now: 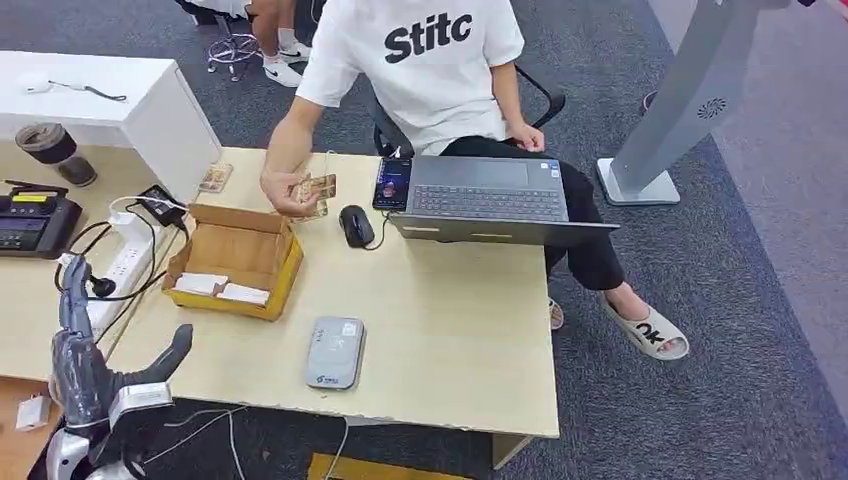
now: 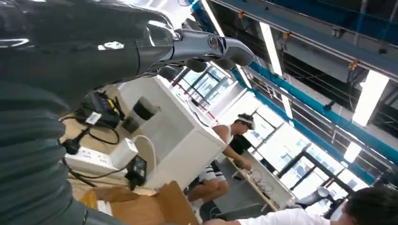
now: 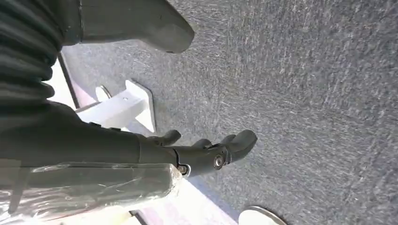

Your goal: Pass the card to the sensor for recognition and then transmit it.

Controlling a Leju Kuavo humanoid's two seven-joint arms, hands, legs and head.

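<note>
Head view has the robot's left hand [image 1: 85,350] raised at the near left corner of the desk [image 1: 450,330], fingers pointing up and away, thumb stuck out to the side, nothing in it. So it's spread and empty. The card [image 1: 318,187] isn't anywhere near it: a person in a white T-shirt [image 1: 425,60] sitting at the far edge is pinching it in their hand [image 1: 288,192], just above the far rim of the open cardboard box [image 1: 235,260]. That box sits between the robot's hand and the card, so the two are well apart.

The sensor [image 1: 335,352], a flat grey reader, lies close to the near edge of the desk, off to the right of the left hand and not touching it. Along the far edge there's a black mouse [image 1: 355,225], a phone [image 1: 392,183] and an open laptop [image 1: 487,190] side by side. A white power strip [image 1: 120,270] with cables runs along the left edge.

Left wrist view shows the left hand's fingers [image 2: 220,47] stretched out with no card between them, the box flap [image 2: 169,206] below.

Right wrist view looks down at grey carpet [image 3: 305,70]; the right hand [image 3: 206,152] hangs there with fingers stretched out, thumb apart, holding nothing.
</note>
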